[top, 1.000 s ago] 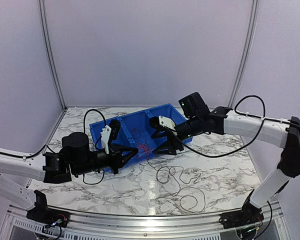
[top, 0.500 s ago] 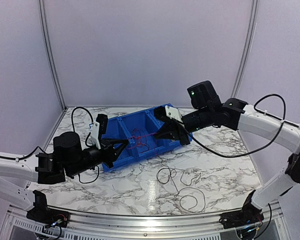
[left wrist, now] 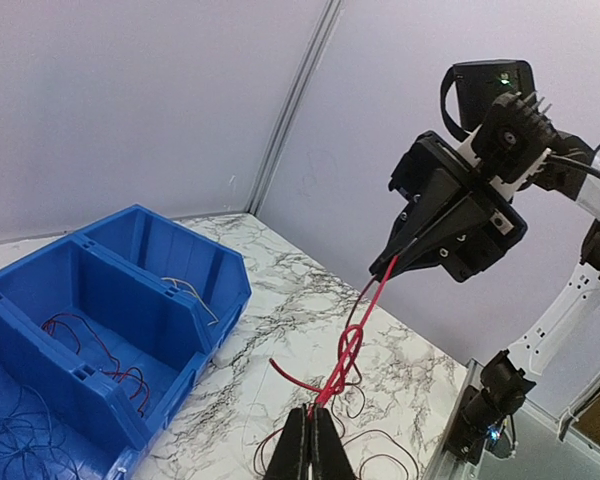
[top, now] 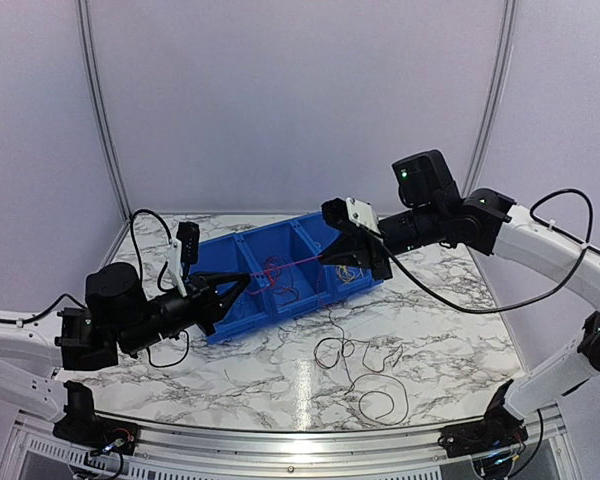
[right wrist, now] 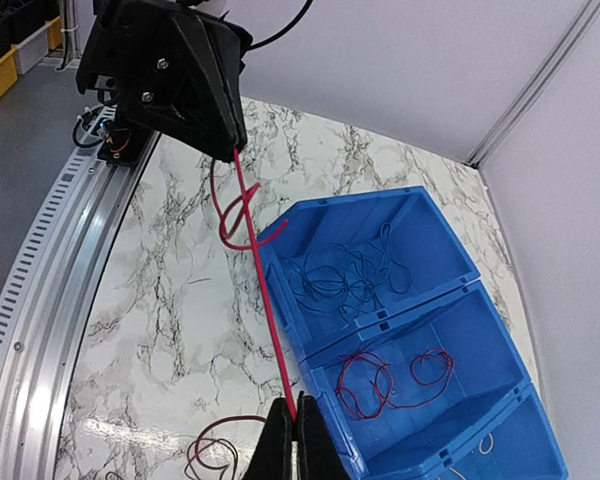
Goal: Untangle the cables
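Marble table [top: 230, 385] and pale walls showed from above. A red cable [top: 290, 264] stretched tight between the left gripper [top: 242, 283] and right gripper [top: 325, 258], above a blue bin [top: 290, 305]. Both were pinched shut on the cable. From the left wrist, it climbed away, twisted just ahead. From the right wrist, dark blue wires [right wrist: 350, 275] and red wires [right wrist: 390, 380] lay in bin pockets beside the fingers.

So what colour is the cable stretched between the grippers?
The cable is red; clearest in the right wrist view.

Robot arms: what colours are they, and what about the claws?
The left arm and right arm have white tubes, black joints and looping black cables. The left claw and right claw are black and pointy. The right arm shows a green light.
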`<action>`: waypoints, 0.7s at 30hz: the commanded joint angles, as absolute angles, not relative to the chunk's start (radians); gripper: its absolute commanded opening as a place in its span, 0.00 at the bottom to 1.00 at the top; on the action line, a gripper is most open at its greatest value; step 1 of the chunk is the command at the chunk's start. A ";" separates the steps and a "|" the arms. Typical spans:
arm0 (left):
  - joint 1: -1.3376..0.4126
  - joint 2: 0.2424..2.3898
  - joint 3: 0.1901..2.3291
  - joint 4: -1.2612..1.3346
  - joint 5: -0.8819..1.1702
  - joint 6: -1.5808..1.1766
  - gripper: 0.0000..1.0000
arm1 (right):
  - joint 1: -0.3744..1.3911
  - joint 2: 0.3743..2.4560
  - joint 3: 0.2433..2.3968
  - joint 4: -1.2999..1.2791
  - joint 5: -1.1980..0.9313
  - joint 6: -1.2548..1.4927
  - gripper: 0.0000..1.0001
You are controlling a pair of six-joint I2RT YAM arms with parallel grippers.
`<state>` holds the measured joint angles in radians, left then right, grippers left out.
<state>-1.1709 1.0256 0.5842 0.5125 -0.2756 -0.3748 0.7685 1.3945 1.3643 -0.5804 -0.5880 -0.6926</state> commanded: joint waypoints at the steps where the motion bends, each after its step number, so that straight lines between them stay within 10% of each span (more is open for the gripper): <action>1: -1.135 0.947 0.559 0.377 -0.379 -0.303 0.00 | 0.660 1.312 1.385 -0.603 -0.414 -0.673 0.00; 9: -1.134 0.983 0.595 0.288 -0.674 -0.336 0.34 | 0.662 1.351 1.544 -0.634 -0.501 -0.619 0.00; 21: -1.186 1.416 0.660 0.897 -0.345 -0.150 0.63 | 0.693 1.441 1.762 -0.649 -0.519 -0.548 0.00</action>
